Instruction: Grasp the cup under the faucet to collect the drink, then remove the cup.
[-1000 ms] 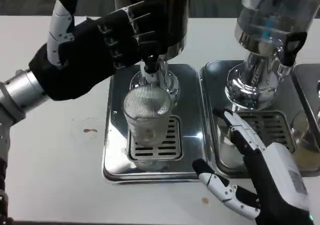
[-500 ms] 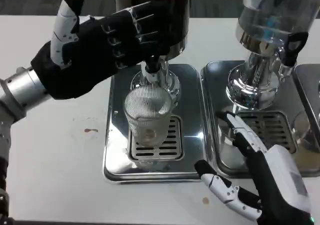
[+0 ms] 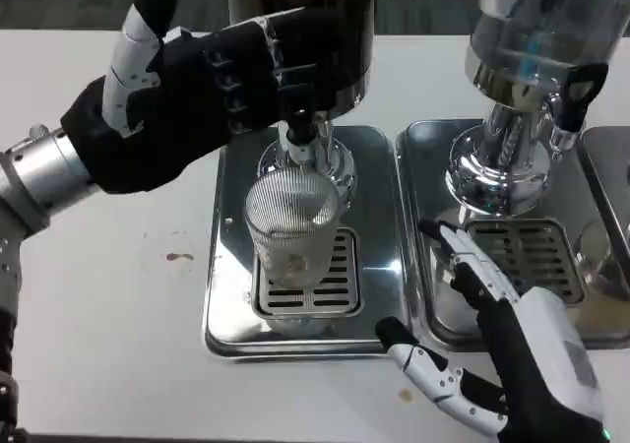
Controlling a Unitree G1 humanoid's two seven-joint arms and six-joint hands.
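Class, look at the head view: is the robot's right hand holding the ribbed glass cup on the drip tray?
No. The right hand lies open beside the tray, apart from the cup, which stands untouched on the grate under the faucet.

Silver forearms, black-and-white left hand [image 3: 187, 94]

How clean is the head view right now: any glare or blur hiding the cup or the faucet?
Head view: the ribbed clear cup on the grate is sharp. Bright glare sits on the steel drip tray and the chrome base of the neighbouring dispenser. The left hand is dark and partly covers the faucet. The right hand looks slightly soft at the frame's lower edge.
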